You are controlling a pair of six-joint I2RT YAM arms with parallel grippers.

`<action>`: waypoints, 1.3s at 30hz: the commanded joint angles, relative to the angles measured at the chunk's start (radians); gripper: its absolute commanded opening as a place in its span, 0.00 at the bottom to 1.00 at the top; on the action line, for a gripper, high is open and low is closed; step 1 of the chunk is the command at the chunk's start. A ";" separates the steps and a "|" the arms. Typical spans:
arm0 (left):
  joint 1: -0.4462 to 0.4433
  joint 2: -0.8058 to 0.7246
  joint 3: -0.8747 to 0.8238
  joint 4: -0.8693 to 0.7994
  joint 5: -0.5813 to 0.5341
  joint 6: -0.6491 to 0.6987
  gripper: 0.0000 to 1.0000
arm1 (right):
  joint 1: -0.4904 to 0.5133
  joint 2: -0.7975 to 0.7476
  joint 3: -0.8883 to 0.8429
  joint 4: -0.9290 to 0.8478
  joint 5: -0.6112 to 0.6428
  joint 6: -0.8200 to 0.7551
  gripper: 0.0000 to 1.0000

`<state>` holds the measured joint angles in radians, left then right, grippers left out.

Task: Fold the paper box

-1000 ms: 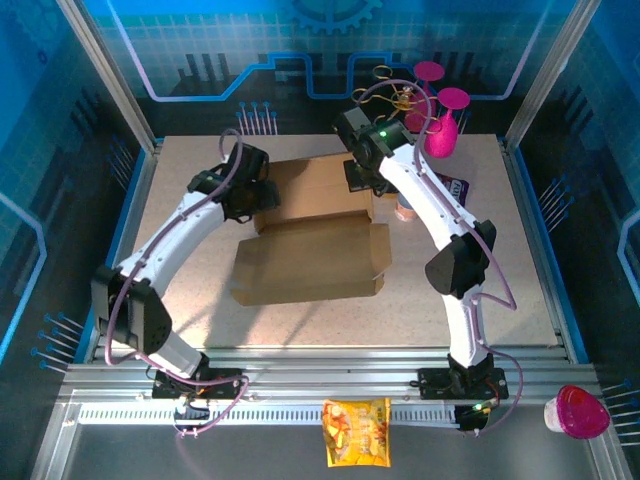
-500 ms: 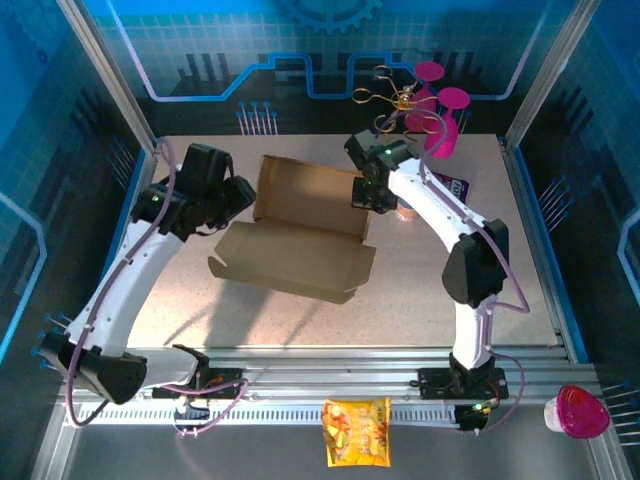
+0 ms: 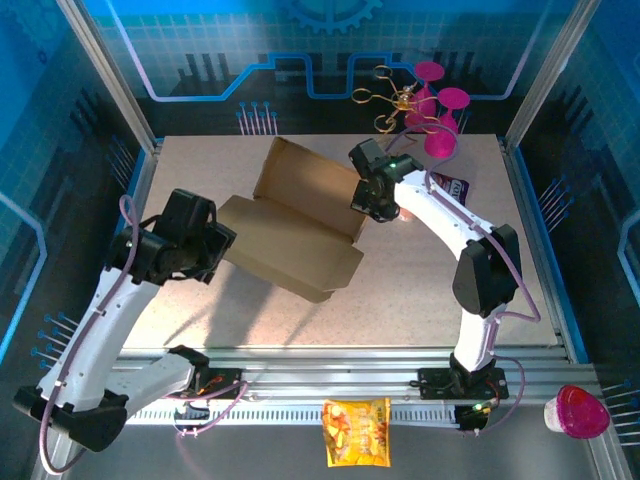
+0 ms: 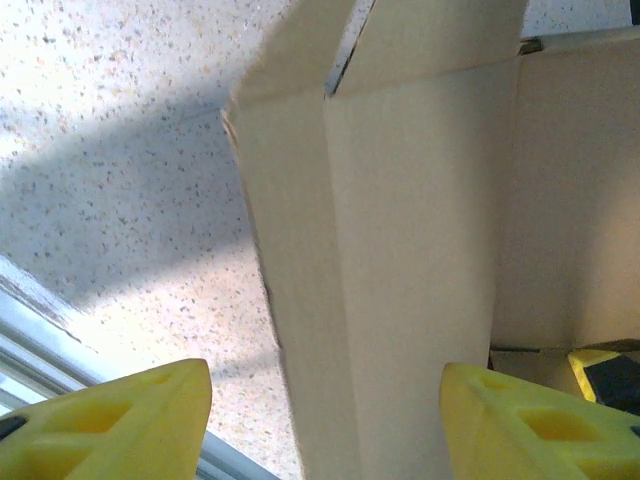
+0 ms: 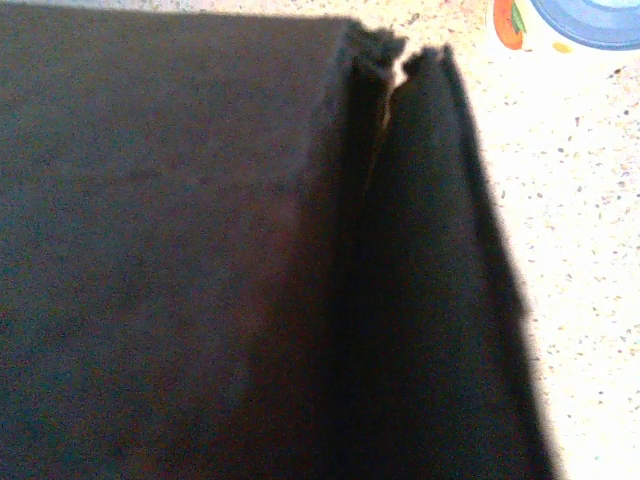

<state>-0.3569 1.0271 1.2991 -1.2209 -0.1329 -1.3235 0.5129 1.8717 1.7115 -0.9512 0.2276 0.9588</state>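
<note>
Your left gripper is open, hovering above the left end of the paper box, which lies mid-table with its long axis slanting near-right. The right gripper (closed, seemingly pinching the far-right flap) anchors the opposite end.

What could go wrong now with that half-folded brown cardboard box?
1. The right gripper seems to pinch only the far edge of the plain brown cardboard box, so the box might slip or swing.
2. The left gripper is open above the box; coming down off-centre could crease it.
3. A small blue-lidded container stands right beside the box and could get knocked.
</note>
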 commanded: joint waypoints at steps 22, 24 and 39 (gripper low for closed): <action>-0.045 0.205 -0.060 0.123 -0.105 -0.061 0.00 | 0.054 -0.058 -0.102 0.109 -0.030 0.178 0.00; -0.045 0.259 0.003 0.060 -0.165 0.029 0.00 | 0.063 -0.064 -0.125 0.131 -0.069 0.198 0.02; -0.028 0.407 0.311 0.052 -0.422 0.991 0.00 | 0.149 -0.302 -0.203 0.339 -0.103 -0.139 0.70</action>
<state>-0.3908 1.4517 1.5600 -1.2057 -0.4873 -0.6300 0.6601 1.6321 1.5543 -0.7692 0.1448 0.9886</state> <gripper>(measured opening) 0.065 0.709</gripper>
